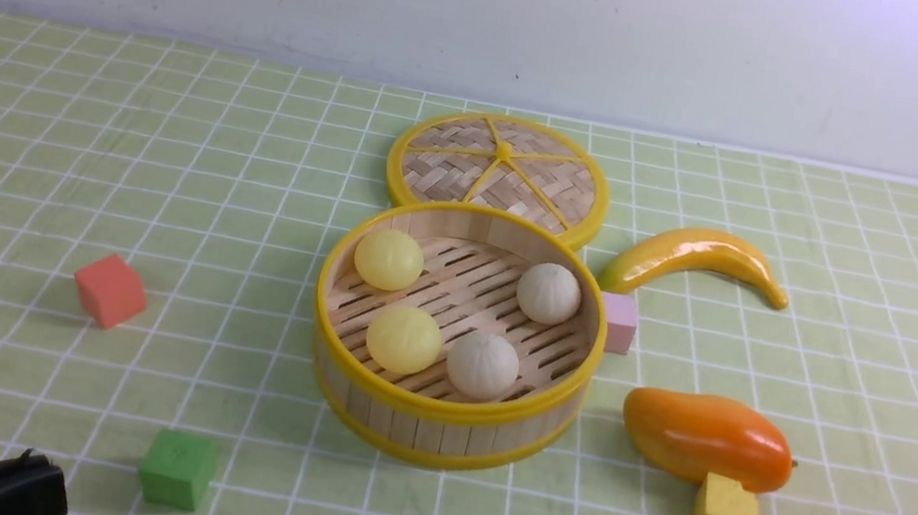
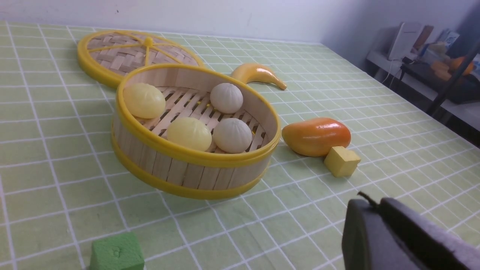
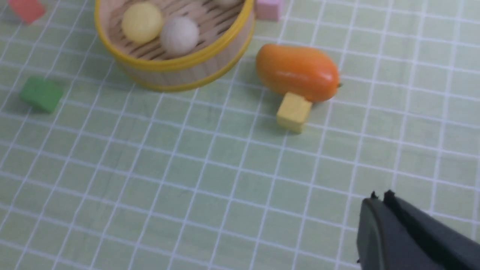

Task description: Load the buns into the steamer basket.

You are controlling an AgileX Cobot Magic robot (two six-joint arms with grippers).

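Right fingers (image 3: 378,197) — cut off, closed.

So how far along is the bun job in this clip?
It looks finished. All four buns lie in the basket: two yellow and two white. Nothing is in hand: the left pincer and right pincer are shut, empty and away from the basket. No bun is left on the cloth. The lid lies behind the basket.
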